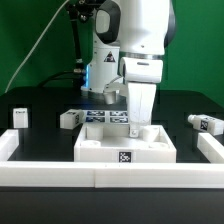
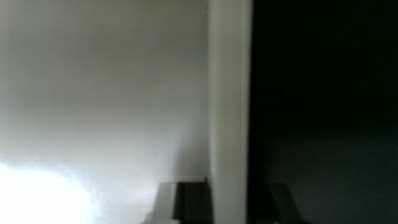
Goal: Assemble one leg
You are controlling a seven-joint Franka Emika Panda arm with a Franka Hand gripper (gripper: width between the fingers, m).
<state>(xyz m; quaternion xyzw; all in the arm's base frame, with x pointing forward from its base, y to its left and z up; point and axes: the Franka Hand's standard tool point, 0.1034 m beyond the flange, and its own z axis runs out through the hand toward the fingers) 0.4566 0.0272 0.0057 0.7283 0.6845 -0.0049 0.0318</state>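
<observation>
— What sort of place is this?
— A robotics lab. A white robot arm (image 1: 135, 40) stands over a black table (image 1: 45, 135) fenced with white rails (image 1: 40, 172).
— What else shows it?
— A green backdrop (image 1: 25, 40) hangs behind the jaws, and the marker board (image 1: 100, 117) lies just beyond them.

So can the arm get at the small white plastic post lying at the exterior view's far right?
Probably yes. The small white plastic post lies in the open with nothing over it; the arm hangs above the large flat white square part.
</observation>
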